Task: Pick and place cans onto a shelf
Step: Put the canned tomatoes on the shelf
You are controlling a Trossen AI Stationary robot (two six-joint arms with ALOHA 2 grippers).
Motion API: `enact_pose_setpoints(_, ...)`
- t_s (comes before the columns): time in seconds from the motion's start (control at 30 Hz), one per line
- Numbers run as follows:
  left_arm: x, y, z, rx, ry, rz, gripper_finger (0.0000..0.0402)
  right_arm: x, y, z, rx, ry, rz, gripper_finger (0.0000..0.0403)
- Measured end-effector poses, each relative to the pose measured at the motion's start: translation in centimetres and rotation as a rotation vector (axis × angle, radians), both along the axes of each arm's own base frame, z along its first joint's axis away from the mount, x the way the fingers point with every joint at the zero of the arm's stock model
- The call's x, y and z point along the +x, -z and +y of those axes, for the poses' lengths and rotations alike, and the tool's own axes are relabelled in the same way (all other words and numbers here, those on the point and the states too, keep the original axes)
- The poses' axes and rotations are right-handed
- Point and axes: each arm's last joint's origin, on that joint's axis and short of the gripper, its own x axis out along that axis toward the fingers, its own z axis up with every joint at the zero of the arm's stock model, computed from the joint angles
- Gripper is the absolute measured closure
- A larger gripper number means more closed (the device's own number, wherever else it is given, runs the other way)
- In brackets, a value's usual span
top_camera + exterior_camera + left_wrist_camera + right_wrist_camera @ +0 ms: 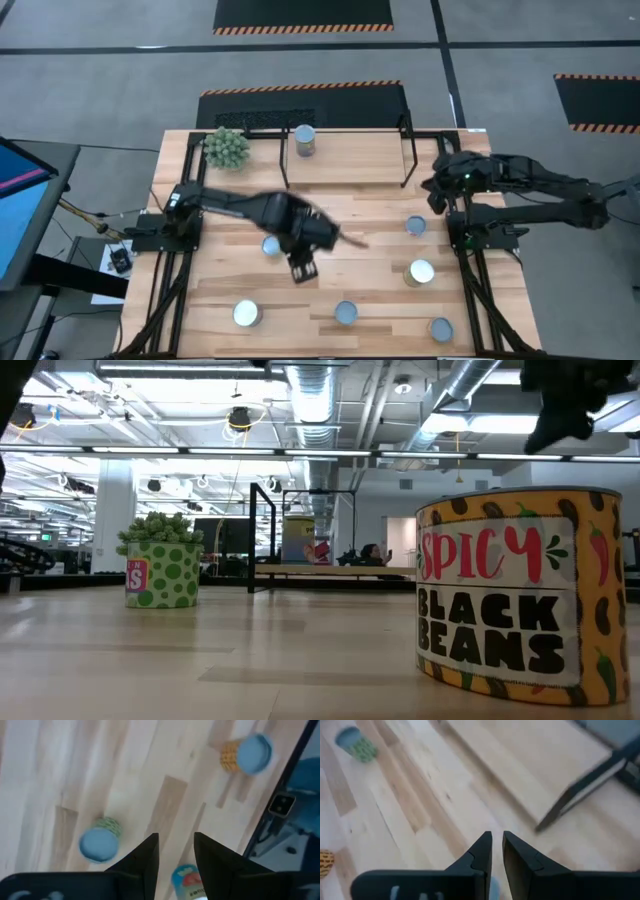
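Several cans stand upright on the wood table: one at the near left, one near the middle, one at the near right, two more on the right. Another can shows half hidden beside my left gripper, which is open above the table's middle; in the left wrist view a can lies below its fingers. One can stands on the shelf at the far edge. My right gripper is partly open and empty by the shelf's right end.
A green spiky plant in a dotted pot stands at the shelf's left end. A yellow "Spicy Black Beans" can stands close to the low camera. Black frame rails run along the table's left and right sides.
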Motion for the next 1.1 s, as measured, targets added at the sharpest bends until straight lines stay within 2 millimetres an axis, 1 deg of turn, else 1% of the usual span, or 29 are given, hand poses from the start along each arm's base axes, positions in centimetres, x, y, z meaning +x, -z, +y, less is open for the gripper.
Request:
enact_pose_setpoints(0.13, -1.5, 2.2, -3.7, 0.069, 0.000, 0.077, 0.0291, 0.3, 1.9, 0.5, 0.069, 0.023, 0.038, 0.0333)
enact_pose_setpoints(0.27, -4.2, 4.1, -7.4, 0.072, -0.026, 0.181, 0.0291, 0.7, 3.5, 1.2, 0.127, 0.033, 0.039, 0.0333)
enact_pose_setpoints(0.33, -5.5, 4.9, -9.1, 0.089, -0.035, 0.212, 0.0291, 1.0, 3.9, 1.6, 0.149, 0.026, 0.025, 0.0333)
enact_pose_setpoints(0.47, -8.2, 5.5, -12.4, 0.139, -0.073, 0.214, 0.0291, 1.8, 4.5, 2.4, 0.194, 0.016, -0.011, 0.0333)
enact_pose_setpoints(0.6, -10.2, 5.6, -14.7, 0.199, -0.124, 0.155, 0.0291, 2.6, 4.6, 3.1, 0.214, -0.023, -0.071, 0.0333)
enact_pose_setpoints(0.7, -11.0, 5.6, -15.5, 0.226, -0.152, 0.119, 0.0291, 3.1, 4.4, 3.4, 0.213, -0.054, -0.102, 0.0333)
enact_pose_setpoints(0.83, -11.4, 6.8, -15.2, 0.265, -0.174, 0.146, 0.0291, 3.6, 4.2, 3.6, 0.203, -0.078, -0.130, 0.0333)
enact_pose_setpoints(0.93, -12.3, 7.6, -14.4, 0.288, -0.196, 0.195, 0.0291, 3.9, 4.3, 3.6, 0.199, -0.081, -0.125, 0.0333)
enact_pose_setpoints(1.0, -13.3, 7.5, -13.8, 0.288, -0.222, 0.206, 0.0291, 3.9, 4.4, 3.6, 0.199, -0.081, -0.118, 0.0333)
enact_pose_setpoints(1.07, -14.5, 6.7, -12.7, 0.285, -0.252, 0.186, 0.0291, 4.1, 4.4, 3.6, 0.199, -0.082, -0.122, 0.0333)
enact_pose_setpoints(1.1, -15.1, 6.0, -12.0, 0.276, -0.274, 0.162, 0.0291, 4.1, 4.5, 3.6, 0.200, -0.082, -0.117, 0.0333)
